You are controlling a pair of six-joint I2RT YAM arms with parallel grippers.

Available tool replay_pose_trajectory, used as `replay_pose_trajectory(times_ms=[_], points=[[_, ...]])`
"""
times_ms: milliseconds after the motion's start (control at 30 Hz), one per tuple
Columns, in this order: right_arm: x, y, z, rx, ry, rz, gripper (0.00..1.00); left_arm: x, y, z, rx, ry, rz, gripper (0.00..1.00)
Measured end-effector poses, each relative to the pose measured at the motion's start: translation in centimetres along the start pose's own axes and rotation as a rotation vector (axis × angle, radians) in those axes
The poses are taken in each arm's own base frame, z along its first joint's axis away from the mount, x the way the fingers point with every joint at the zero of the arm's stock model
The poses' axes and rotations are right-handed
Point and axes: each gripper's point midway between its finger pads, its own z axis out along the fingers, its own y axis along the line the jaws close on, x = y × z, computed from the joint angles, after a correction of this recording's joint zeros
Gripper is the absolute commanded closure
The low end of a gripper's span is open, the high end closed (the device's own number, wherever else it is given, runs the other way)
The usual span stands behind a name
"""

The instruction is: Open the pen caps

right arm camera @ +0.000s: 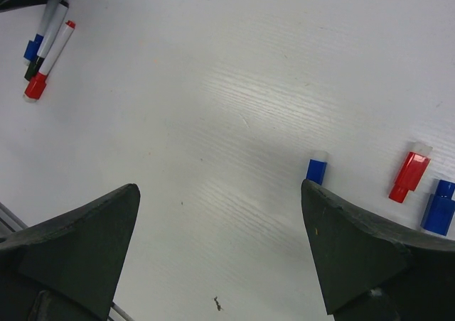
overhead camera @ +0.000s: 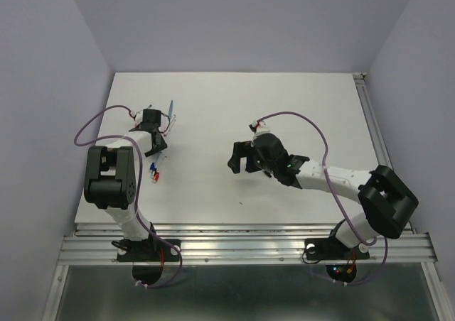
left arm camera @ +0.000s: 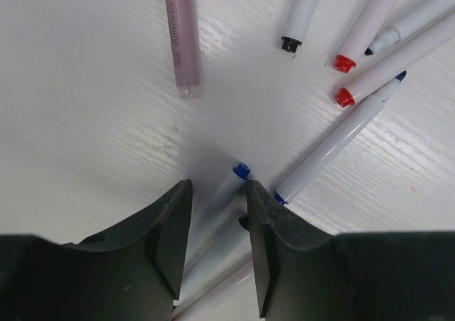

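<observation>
The blue-ended pen (left arm camera: 239, 172), straddled by the left gripper (left arm camera: 218, 189) (grip not discernible), was best clamped squarely before the wide-open right gripper (right arm camera: 219, 187) was brought to pull.

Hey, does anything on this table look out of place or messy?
Nothing looks spilled or damaged. Three loose caps, a blue cap, a red cap and a second blue cap, lie scattered well away from the clustered pens.

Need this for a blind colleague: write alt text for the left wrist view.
The left gripper, dark jaws open, straddles a blue-ended white pen on a white table. More pens, two red-ended, and a pink highlighter lie beyond.
</observation>
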Motion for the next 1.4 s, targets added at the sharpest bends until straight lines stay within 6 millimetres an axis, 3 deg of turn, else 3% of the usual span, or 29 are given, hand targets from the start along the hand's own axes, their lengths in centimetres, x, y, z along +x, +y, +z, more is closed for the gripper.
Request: replay_pose_trajectory(times_ms=[767, 833, 933, 1400], points=[[1.3, -0.7, 0.7, 0.024, 0.039, -0.005, 0.0, -1.4, 0.7, 1.0, -0.111, -0.016, -0.041, 0.71], [1.4, -0.8, 0.7, 0.026, 0.04, -0.005, 0.0, -1.6, 0.8, 1.2, -0.122, -0.019, -0.034, 0.77], [1.3, -0.9, 0.8, 0.028, 0.039, -0.003, 0.0, -1.9, 0.8, 1.3, -0.132, -0.025, -0.022, 0.99], [1.6, -1.2, 1.0, 0.036, 0.049, -0.003, 0.0, -1.5, 1.0, 0.5, -0.203, -0.001, 0.081, 1.0]])
